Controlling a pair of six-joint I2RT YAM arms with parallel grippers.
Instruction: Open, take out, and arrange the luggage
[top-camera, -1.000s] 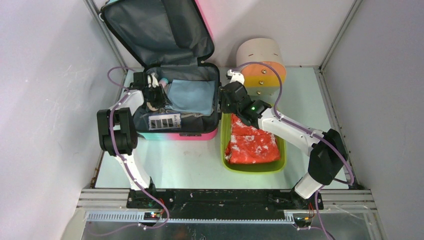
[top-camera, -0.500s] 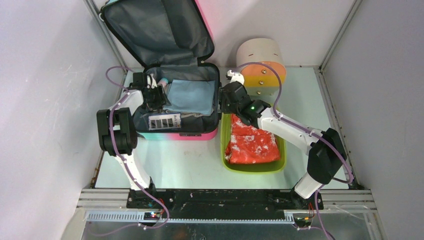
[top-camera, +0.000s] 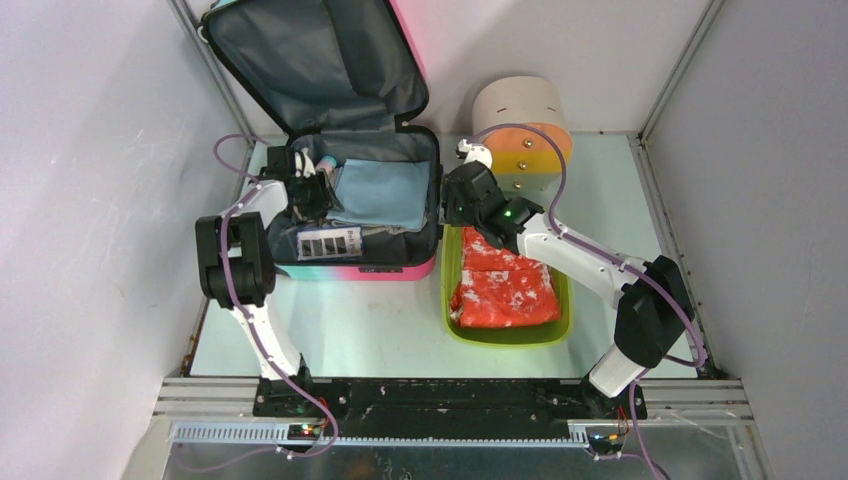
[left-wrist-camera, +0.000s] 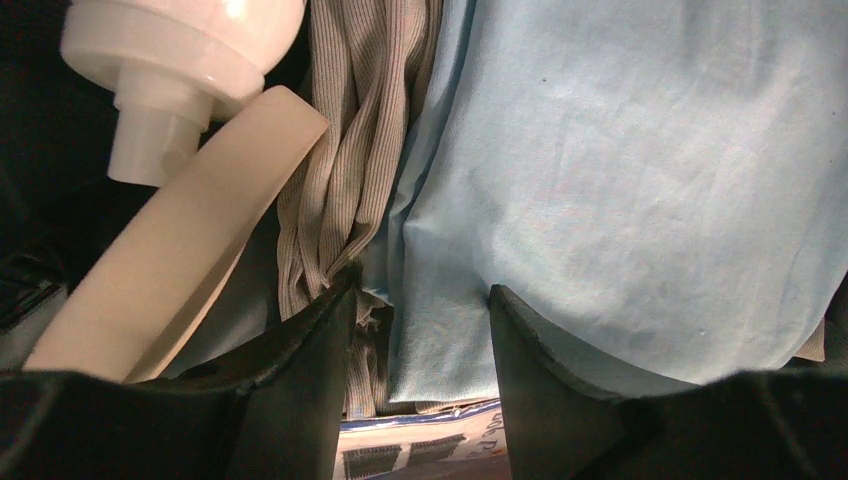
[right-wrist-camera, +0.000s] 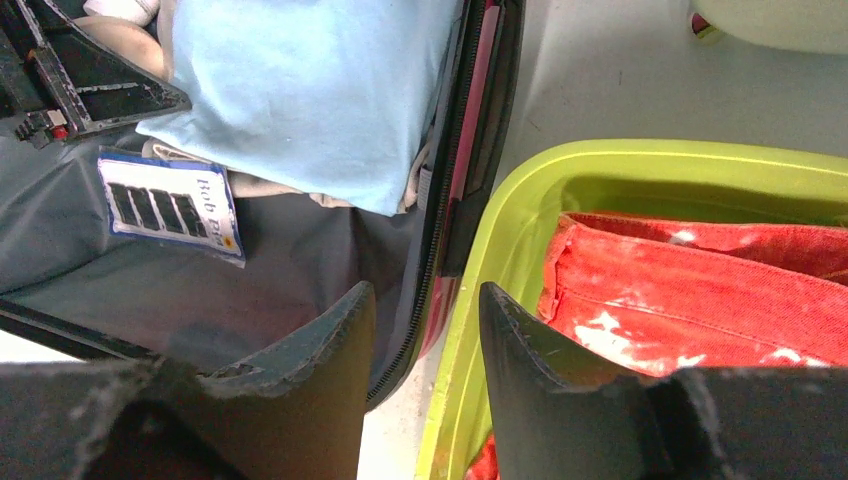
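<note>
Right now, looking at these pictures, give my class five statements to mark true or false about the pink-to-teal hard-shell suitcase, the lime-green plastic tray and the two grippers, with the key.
1. The pink-to-teal hard-shell suitcase is open, its lid raised. True.
2. The red patterned cloth lies inside the suitcase. False: it lies in the lime-green plastic tray.
3. A folded light-blue cloth lies in the suitcase. True.
4. The right gripper is shut on the red cloth. False: its fingers are apart and hold nothing, over the suitcase's right wall.
5. The left gripper reaches into the suitcase, at the light-blue cloth's edge. True.
</note>
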